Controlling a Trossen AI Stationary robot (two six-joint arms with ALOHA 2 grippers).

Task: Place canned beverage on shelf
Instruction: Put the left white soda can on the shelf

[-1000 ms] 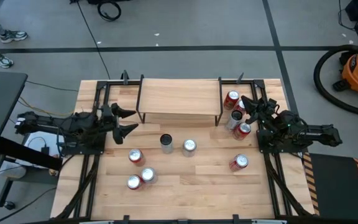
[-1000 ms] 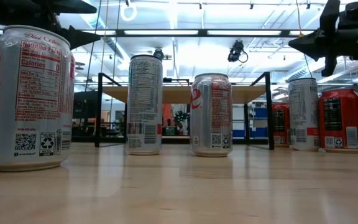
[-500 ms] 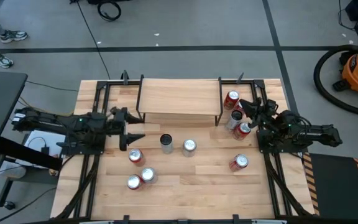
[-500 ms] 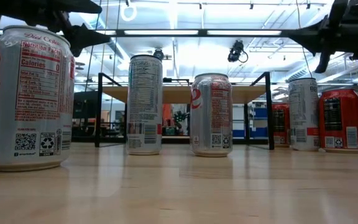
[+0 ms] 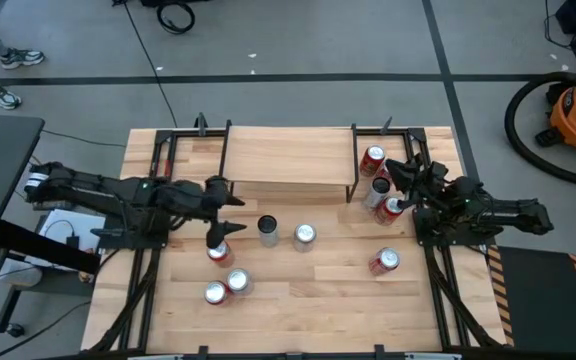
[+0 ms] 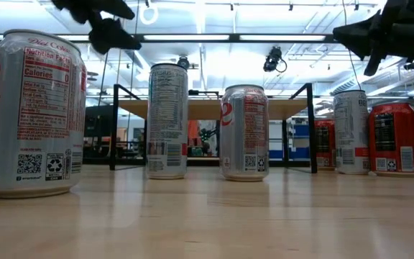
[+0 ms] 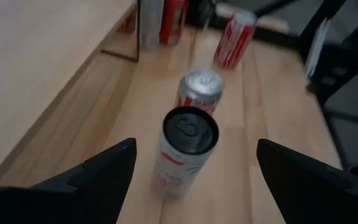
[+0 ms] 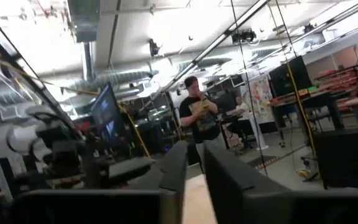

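Wooden tabletop (image 5: 308,285) holds scattered cans; left claw (image 5: 230,214) gapes wide, right claw (image 5: 396,180) barely parted.

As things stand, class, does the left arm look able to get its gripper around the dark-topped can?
Probably yes. The left gripper is open, with the dark-topped can standing upright straight ahead between its fingers. The silver-topped can stands behind it, apart, so nothing blocks the approach.

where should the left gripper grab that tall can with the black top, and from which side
Grip the black-topped can around its cylindrical body, below the lid. It stands upright, centred ahead of the open left gripper, so come in level from the left-arm side; the silver can stands just behind it.
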